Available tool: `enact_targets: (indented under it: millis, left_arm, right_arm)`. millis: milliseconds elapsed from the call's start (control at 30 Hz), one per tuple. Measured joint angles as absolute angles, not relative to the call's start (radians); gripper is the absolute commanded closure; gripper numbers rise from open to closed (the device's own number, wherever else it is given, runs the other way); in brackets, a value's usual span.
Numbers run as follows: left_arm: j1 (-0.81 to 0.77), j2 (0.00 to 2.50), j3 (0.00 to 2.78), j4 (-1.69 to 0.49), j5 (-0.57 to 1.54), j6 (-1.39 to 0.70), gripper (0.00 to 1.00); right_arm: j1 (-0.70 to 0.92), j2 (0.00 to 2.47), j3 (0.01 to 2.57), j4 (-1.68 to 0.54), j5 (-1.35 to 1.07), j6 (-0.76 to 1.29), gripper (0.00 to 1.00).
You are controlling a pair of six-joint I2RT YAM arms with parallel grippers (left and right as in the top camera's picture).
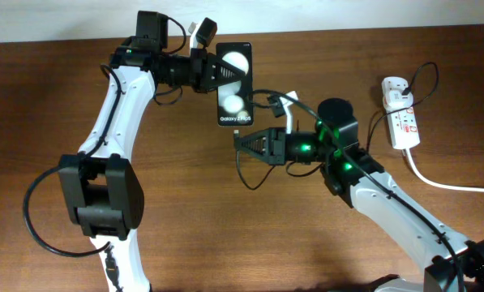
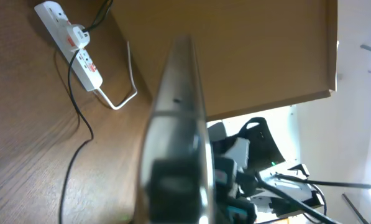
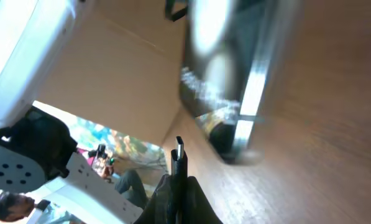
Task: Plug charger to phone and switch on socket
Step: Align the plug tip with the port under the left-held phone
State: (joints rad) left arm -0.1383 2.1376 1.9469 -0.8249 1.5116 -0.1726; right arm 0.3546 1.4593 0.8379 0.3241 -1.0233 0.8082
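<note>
My left gripper [image 1: 213, 69] is shut on the phone [image 1: 235, 85], a slim black slab with two white spots and "Galaxy" lettering, held above the table with its lower end toward the right arm. In the left wrist view the phone [image 2: 176, 124] shows edge-on. My right gripper [image 1: 246, 144] is shut on the charger connector [image 3: 179, 163], whose metal tip points at the phone's lower end [image 3: 235, 124] a short gap away. The black charger cable [image 1: 284, 101] loops back under the right arm. The white socket strip [image 1: 401, 118] lies at the far right.
The strip's thick white cord [image 1: 444, 182] runs off the right edge. A white plug [image 1: 396, 93] sits in the strip with a thin black cable leaving it. The strip also shows in the left wrist view [image 2: 70, 43]. The table's far edge is just behind the left arm.
</note>
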Motion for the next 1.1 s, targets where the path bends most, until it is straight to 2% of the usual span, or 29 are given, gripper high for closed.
enact_targets:
  millis: [233,900,1100]
  left_arm:
    - [-0.138,2.138,1.947,-0.825,1.512,-0.173,1.0]
    - [-0.138,2.138,1.947,-0.825,1.512,-0.173,1.0]
    - [-0.138,2.138,1.947,-0.825,1.512,-0.173,1.0]
  right_arm:
    - [0.34,1.46,0.812,0.401,-1.027,0.808,0.96]
    - [0.376,1.491,0.811,0.422,-0.984,0.82,0.96]
    - [0.376,1.507,0.805,0.5,-0.986,0.843,0.96]
